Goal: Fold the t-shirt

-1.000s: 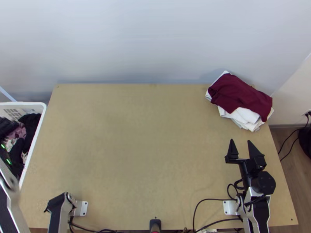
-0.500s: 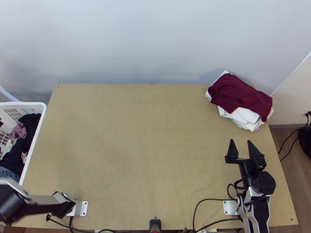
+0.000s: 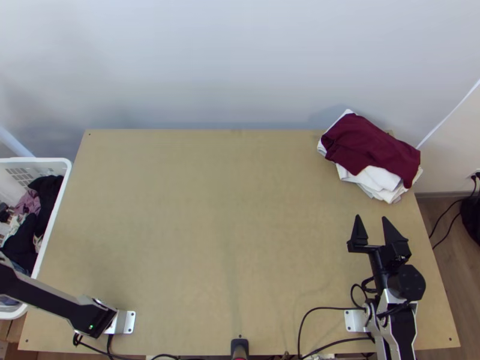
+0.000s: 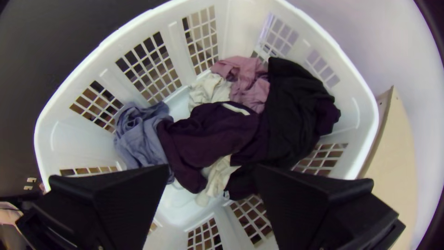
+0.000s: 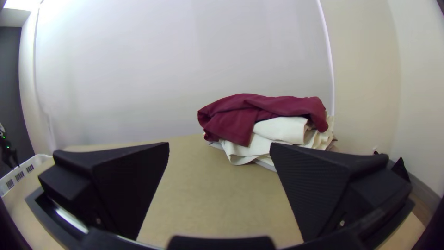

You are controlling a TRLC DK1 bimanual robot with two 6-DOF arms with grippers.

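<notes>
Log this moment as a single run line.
left hand: open, above basket | garments: bunched inside | right hand: open, over table | maroon cloth: atop white cloths | grasp: none

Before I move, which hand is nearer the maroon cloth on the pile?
Right. The right hand is over the table, on the near side of the maroon cloth; the left hand is over the laundry basket, past the table's left edge.

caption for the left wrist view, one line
Left gripper, fingers open, above a white laundry basket holding bunched blue, pink, cream, dark purple and black clothes.
</notes>
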